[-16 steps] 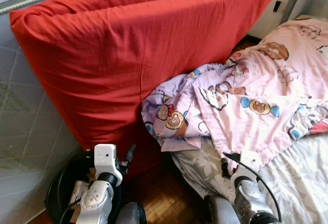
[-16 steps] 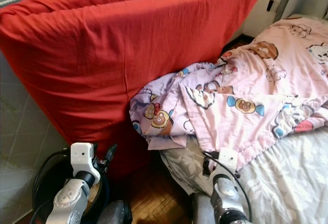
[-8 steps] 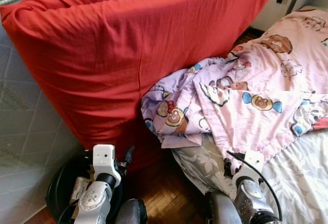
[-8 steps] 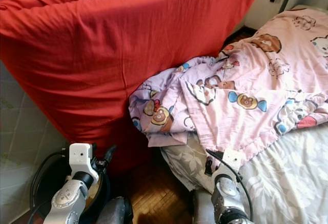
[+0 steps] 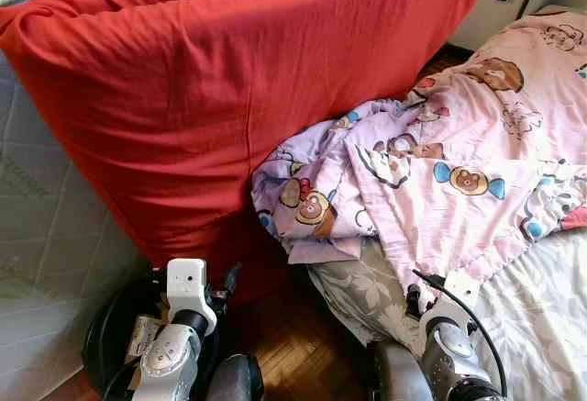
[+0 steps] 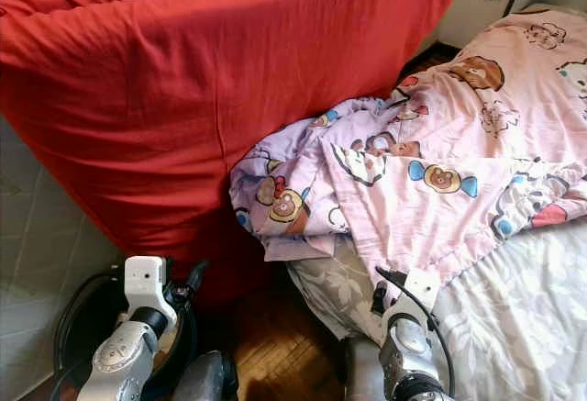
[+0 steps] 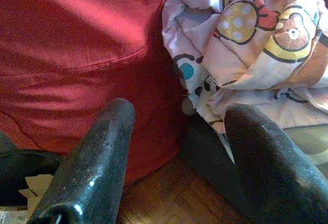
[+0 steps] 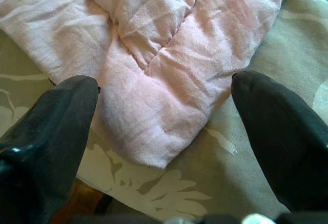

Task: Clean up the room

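Far left, against the quilted wall, a black bin (image 5: 105, 346) sat on the wood floor (image 5: 303, 355) with paper scraps inside. The left gripper (image 7: 177, 147) hung low just beside it, jaws spread wide and holding nothing, aimed at the foot of the red mattress (image 5: 238, 89) that leaned upright against the wall.

Right of the mattress, the pink cartoon blanket (image 5: 431, 162) lay bunched: one wad slumped off the bed (image 5: 532, 318) edge and pressed against the red cover, the rest spread up across the bed. The right gripper (image 8: 164, 126) hovered over the blanket's near corner where it lapped the grey floral sheet, jaws wide apart on either side of that corner, not touching it.

The step in hand looked like straightening the blanket. The robot seemed set to take hold, nothing yet gripped. The next move would likely call for the right gripper to drop onto the corner and close on the fold without pinching the sheet beneath.

The head views gave the whole layout and how far the wad overhung. The left wrist view added the dark gap under the wad, where it met the mattress above the floor. The right wrist view showed the quilted corner centred between the fingers (image 8: 46, 126), which the head views left too small to judge.
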Tool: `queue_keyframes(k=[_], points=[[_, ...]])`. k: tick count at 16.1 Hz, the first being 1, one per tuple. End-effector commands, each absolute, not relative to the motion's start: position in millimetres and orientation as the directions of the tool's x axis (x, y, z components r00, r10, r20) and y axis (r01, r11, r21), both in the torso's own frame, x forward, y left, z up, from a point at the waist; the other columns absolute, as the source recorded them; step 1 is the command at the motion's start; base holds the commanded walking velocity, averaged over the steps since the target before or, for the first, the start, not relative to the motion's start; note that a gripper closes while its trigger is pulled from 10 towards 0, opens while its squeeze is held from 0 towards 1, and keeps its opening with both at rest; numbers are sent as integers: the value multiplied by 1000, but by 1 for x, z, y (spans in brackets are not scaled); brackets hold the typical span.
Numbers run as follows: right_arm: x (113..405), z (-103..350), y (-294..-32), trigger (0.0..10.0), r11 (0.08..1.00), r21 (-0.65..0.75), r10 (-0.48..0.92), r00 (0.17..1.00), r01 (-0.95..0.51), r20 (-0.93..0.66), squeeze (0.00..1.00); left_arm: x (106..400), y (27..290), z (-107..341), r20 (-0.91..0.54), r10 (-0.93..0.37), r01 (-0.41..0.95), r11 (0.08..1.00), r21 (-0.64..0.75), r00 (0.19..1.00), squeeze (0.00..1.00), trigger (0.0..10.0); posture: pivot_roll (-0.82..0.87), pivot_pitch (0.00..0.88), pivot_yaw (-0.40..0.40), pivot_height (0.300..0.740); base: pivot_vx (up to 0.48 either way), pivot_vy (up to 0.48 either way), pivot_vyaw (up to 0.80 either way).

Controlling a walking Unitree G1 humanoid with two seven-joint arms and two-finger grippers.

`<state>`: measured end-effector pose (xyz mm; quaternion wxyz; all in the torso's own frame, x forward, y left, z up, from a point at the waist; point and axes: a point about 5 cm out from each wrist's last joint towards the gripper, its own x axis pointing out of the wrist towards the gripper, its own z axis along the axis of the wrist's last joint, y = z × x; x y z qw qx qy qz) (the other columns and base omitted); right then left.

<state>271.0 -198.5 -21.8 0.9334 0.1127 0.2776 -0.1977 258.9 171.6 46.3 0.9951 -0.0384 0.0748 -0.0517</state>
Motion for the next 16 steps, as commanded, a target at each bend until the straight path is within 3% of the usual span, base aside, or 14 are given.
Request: queue_keyframes(k=[1, 16], points=[[264, -28, -196, 10000, 880, 121, -309, 748, 458, -587, 0, 258, 174, 47, -149, -108, 99, 993, -71, 983, 0, 10000, 41, 127, 91, 615, 0, 0, 0], [259, -34, -191, 10000, 838, 211, -274, 723, 502, -635, 0, 251, 180, 49, -157, -109, 103, 994, -44, 982, 0, 10000, 77, 158, 116, 615, 0, 0, 0]])
